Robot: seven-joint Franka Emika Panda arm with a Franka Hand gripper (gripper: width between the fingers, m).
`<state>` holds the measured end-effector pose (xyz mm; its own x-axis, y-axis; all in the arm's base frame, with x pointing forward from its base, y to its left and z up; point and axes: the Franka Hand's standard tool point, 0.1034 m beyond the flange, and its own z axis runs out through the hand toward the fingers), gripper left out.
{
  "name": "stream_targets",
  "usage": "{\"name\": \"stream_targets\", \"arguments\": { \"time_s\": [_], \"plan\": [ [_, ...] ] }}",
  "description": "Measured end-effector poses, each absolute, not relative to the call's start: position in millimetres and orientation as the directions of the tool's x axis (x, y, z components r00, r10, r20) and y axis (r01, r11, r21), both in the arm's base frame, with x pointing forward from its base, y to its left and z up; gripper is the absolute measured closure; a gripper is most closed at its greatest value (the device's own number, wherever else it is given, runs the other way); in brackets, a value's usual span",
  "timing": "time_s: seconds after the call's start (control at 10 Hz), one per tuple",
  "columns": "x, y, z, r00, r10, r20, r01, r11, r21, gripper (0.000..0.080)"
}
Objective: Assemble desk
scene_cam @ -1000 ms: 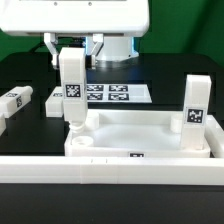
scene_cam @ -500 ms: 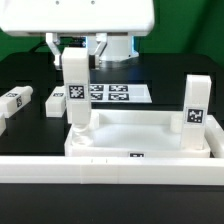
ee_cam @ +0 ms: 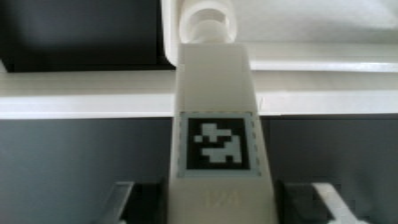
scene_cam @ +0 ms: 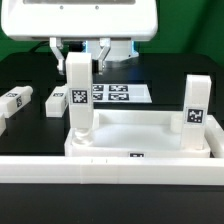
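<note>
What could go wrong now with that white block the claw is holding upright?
The leg in the claw may enter the corner of the desk top crooked and jam. It might slip in the grip. A sideways push could shift the desk top and shake the other upright leg.

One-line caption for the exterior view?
Tool holds leg upright at desk top's corner; another leg stands at a second corner.

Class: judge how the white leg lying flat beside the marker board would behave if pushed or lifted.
The leg looks like moulded plastic, so it is probably stiff and fairly light. Its flat, blocky sides suggest it would slide on the table rather than roll. Lying on its long side, it seems unlikely to tip.
</note>
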<state>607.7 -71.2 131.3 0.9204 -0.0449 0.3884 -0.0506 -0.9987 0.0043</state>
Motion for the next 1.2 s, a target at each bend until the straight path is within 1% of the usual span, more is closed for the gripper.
{"name": "stream_targets", "arguments": {
  "time_s": [0.2,0.4,0.9,1.2],
  "plan": [
    [611.9,-73.8,127.5,0.921,-0.047,0.388,-0.053,-0.999,0.006,0.0509],
    [611.8,-72.7,127.3,0.917,-0.044,0.397,-0.052,-0.999,0.011,0.0509],
    [611.3,-73.5,126.6,0.897,-0.035,0.441,-0.057,-0.998,0.036,0.0509],
    [611.4,-73.0,126.7,0.897,-0.034,0.441,-0.056,-0.998,0.036,0.0509]
  ]
}}
